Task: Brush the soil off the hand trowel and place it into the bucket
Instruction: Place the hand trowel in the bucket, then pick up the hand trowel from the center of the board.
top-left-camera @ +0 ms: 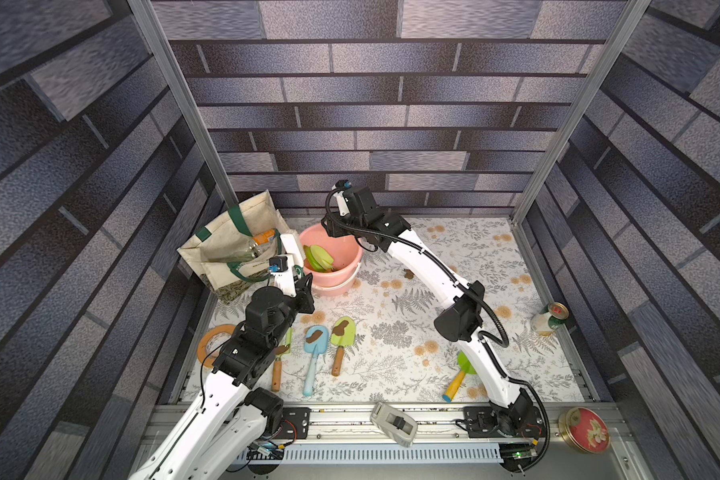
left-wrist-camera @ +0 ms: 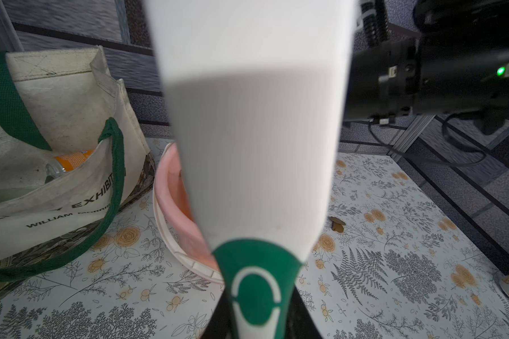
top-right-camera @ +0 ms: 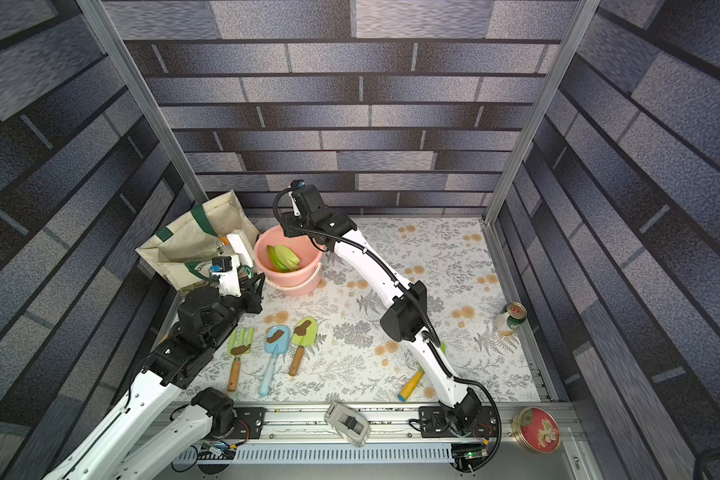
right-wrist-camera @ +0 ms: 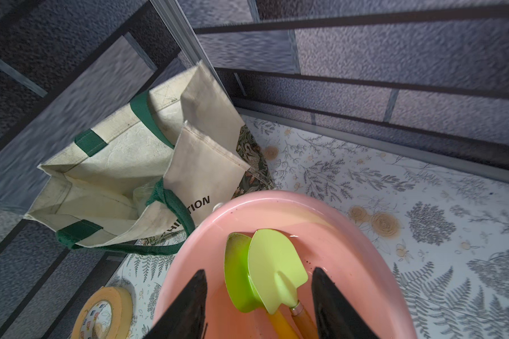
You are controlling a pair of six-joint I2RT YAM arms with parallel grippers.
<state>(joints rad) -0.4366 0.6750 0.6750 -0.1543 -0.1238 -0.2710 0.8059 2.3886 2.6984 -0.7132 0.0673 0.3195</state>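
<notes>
The pink bucket (top-left-camera: 352, 253) (right-wrist-camera: 276, 199) stands at the back left with two light-green trowels (top-left-camera: 321, 257) (right-wrist-camera: 274, 264) lying inside it. My right gripper (right-wrist-camera: 259, 271) hangs open just above them, holding nothing. My left gripper (top-left-camera: 304, 291) (left-wrist-camera: 256, 323) is shut on a white brush with a green grip (top-left-camera: 289, 249) (left-wrist-camera: 256, 146), beside the bucket. On the mat in front lie a green hand fork (top-right-camera: 240, 345), a blue trowel (top-left-camera: 316, 338) and a green trowel (top-left-camera: 342, 332), each with brown soil (top-left-camera: 341, 328) on it. One soil blob (top-left-camera: 408, 274) lies on the mat.
A cream tote bag (top-left-camera: 233, 249) stands left of the bucket. A tape roll (top-left-camera: 211, 343) lies at the left edge and a can (top-left-camera: 549, 318) at the right. A green shovel with a yellow handle (top-left-camera: 460, 376) lies by the right arm. A tape dispenser (top-left-camera: 393, 422) and a round tin (top-left-camera: 585, 428) sit on the front rail.
</notes>
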